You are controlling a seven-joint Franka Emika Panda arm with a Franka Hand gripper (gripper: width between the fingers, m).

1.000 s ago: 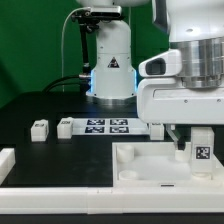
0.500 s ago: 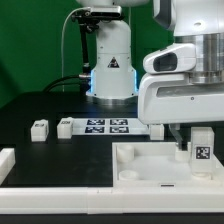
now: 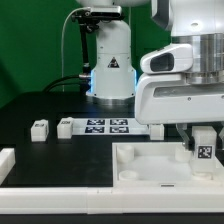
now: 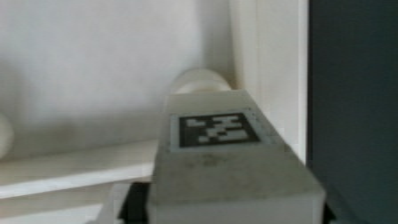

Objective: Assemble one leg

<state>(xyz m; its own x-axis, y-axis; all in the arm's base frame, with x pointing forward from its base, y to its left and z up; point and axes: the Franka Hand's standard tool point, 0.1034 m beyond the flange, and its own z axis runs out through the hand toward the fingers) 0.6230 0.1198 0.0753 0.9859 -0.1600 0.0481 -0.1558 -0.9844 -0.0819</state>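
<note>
Exterior view: the gripper (image 3: 203, 134), jaws clamped, holds the leg (image 3: 205, 152) upright in the tray-like piece (image 3: 140, 172), at its corner on the exterior view's right; wrist view: the leg (image 4: 217, 150) fills the middle, tag showing, the tray-like piece (image 4: 107, 60) behind.

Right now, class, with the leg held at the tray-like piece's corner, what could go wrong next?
The leg, gripped by the fingers, is right at the white tray-like piece's corner; turned off-centre, it could catch on the wall and tilt. In the wrist view the leg hides most of that corner, so alignment is hard to check.
</note>
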